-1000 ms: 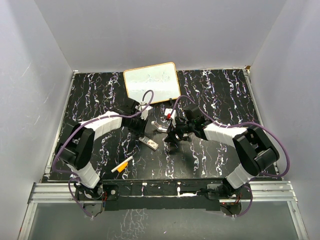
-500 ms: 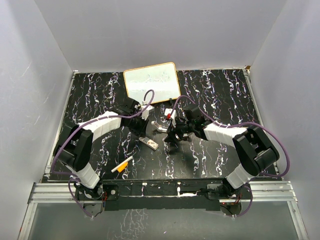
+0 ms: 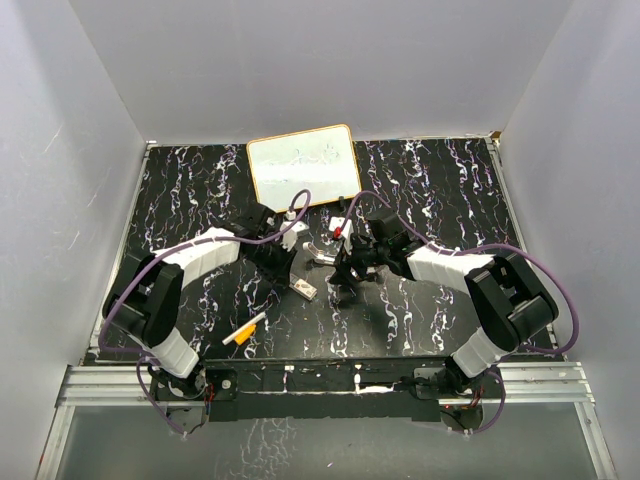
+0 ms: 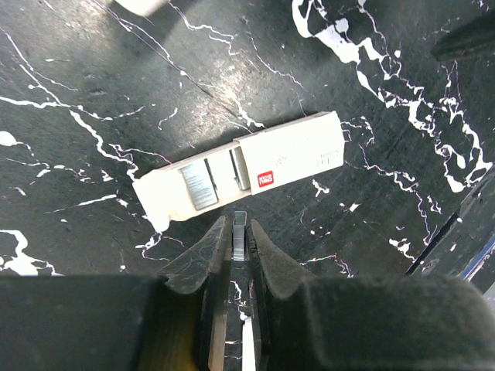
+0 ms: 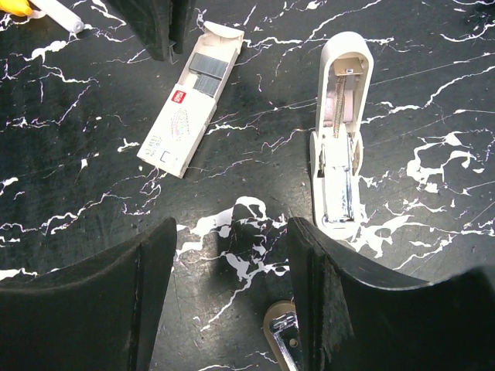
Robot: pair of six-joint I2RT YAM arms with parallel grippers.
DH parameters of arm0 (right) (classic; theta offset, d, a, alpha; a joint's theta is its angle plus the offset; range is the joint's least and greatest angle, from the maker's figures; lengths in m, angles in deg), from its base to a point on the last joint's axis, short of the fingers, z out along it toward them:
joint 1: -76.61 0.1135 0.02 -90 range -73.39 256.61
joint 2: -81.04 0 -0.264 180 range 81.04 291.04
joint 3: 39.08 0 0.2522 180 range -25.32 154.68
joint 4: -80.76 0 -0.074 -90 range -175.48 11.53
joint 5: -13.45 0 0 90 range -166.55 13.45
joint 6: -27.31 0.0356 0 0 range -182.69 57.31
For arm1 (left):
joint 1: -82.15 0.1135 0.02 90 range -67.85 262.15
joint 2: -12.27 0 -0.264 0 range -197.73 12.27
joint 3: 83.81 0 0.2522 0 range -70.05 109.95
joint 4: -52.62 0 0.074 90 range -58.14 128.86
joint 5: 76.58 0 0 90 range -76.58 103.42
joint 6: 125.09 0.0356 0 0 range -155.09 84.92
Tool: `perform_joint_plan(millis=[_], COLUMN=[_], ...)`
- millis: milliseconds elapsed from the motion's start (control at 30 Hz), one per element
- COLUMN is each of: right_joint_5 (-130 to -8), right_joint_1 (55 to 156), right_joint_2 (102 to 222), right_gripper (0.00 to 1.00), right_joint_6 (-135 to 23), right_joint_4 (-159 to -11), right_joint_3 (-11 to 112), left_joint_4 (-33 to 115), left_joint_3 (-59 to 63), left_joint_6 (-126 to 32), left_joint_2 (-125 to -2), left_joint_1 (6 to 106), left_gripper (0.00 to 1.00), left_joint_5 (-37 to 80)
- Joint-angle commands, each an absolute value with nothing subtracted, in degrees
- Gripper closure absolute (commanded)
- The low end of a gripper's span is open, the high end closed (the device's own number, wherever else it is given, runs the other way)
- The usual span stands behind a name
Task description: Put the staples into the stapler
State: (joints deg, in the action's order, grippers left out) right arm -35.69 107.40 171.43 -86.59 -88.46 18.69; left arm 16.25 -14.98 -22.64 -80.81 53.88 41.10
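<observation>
The staples pack (image 4: 255, 164) is a flat white box lying open on the black table, with grey strips inside; it also shows in the top view (image 3: 303, 289) and the right wrist view (image 5: 192, 97). My left gripper (image 4: 240, 226) is shut on a short grey strip of staples (image 4: 240, 234), just beside the pack's open end. The white stapler (image 5: 340, 131) lies opened out flat, its spring channel and metal magazine facing up. My right gripper (image 5: 232, 239) is open and empty, just near of the stapler. In the top view both grippers (image 3: 283, 262) (image 3: 345, 272) are mid-table.
An orange-and-white marker pen (image 3: 245, 330) lies at the front left. A small whiteboard (image 3: 302, 165) lies at the back. A beige piece with a metal plate (image 5: 285, 340) sits by my right finger. White walls enclose the table.
My left wrist has turned and shifted a little near the staples pack. The right arm, the pack and the stapler have not moved.
</observation>
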Motion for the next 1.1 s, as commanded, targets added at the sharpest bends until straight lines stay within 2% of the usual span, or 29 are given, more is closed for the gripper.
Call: perform_joint_plan(millis=[0, 167, 367, 833, 1067], right_joint_5=[-35.75, -36.01, -36.19, -36.21, -36.33], right_joint_1=[107.19, 107.2, 107.15, 107.24, 107.2], right_joint_2=[171.72, 171.75, 172.28, 172.8, 173.02], right_gripper=[0.39, 0.38, 0.38, 0.37, 0.37], right_joint_6=[-87.04, -87.14, -87.06, -87.07, -87.05], right_joint_4=[-89.77, -89.7, -89.26, -88.9, -88.73], right_joint_3=[19.07, 19.15, 19.64, 20.12, 20.38], left_joint_4=[14.87, 15.67, 15.5, 16.07, 16.66], left_joint_3=[-16.53, -18.41, -18.94, -19.77, -22.36], left_joint_6=[-19.84, -18.56, -18.05, -16.46, -16.32], left_joint_2=[-77.42, -77.89, -77.5, -77.25, -75.55], left_joint_1=[53.63, 53.59, 53.42, 52.95, 52.11], left_gripper=[0.87, 0.84, 0.72, 0.69, 0.63], left_joint_5=[43.26, 41.91, 42.55, 43.89, 43.91])
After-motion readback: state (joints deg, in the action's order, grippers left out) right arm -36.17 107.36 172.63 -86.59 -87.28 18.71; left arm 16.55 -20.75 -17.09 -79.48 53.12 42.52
